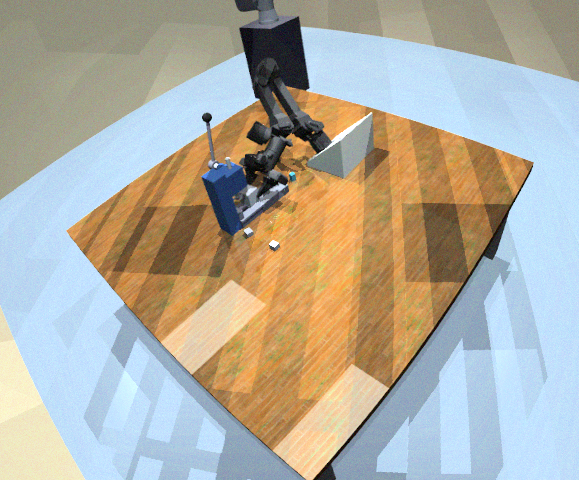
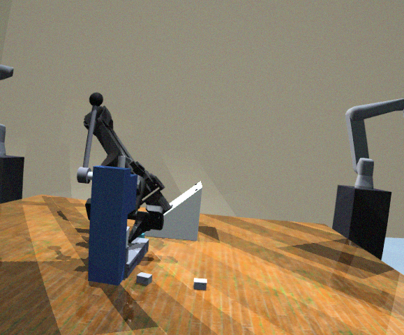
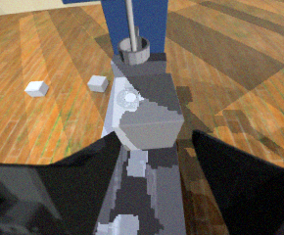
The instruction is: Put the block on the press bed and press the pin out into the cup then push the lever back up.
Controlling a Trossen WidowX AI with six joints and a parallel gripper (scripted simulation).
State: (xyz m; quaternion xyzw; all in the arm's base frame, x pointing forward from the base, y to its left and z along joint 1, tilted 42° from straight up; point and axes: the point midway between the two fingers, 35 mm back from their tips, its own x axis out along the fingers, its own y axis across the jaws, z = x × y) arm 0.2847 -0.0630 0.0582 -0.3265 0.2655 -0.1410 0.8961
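Pale block at the centre of the wrist view, on the press bed, between your parted fingertips.
The block looks rigid, fairly light and smooth; take it low across its two side faces, avoiding the pin in its top. It is near-cubic, with no clear long axis; one flat face points toward the bottom of the frame, and the pin's axis looks upright. Your gripper is released, holding nothing. Beneath, the press bed runs up the frame toward the blue press, upper centre.
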